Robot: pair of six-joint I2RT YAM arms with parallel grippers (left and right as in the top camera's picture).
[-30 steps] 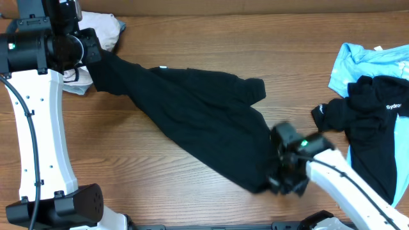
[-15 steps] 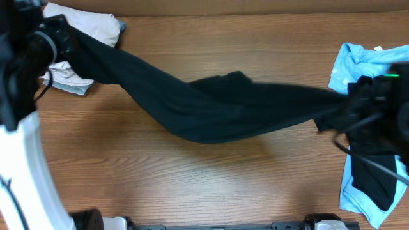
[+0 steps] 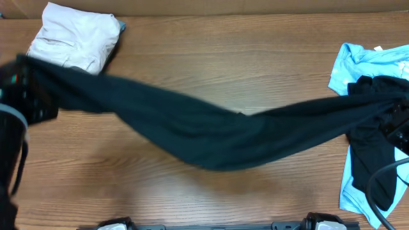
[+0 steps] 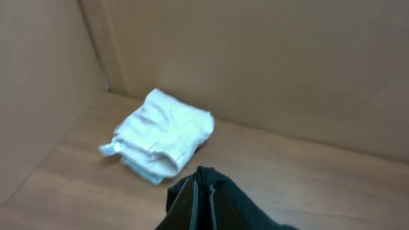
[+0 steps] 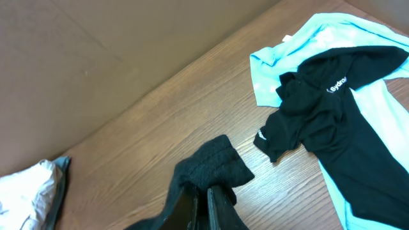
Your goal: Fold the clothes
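A black garment [image 3: 217, 137] hangs stretched across the table between my two grippers, sagging in the middle. My left gripper [image 3: 25, 89] at the far left is shut on one end of it; in the left wrist view the jaws [image 4: 201, 198] pinch black cloth. My right gripper [image 3: 395, 121] at the far right is shut on the other end; the right wrist view shows its jaws [image 5: 208, 198] clamped on a bunched black corner [image 5: 214, 166].
A folded white garment [image 3: 77, 35] lies at the back left, also in the left wrist view [image 4: 163, 137]. A light blue shirt [image 3: 358, 61] with a black printed shirt [image 3: 374, 153] on it lies at the right edge. Cardboard walls stand behind.
Both grippers have moved apart and lifted, pulling the black garment up off the table into a long taut band. The left arm has moved left off the white garment.
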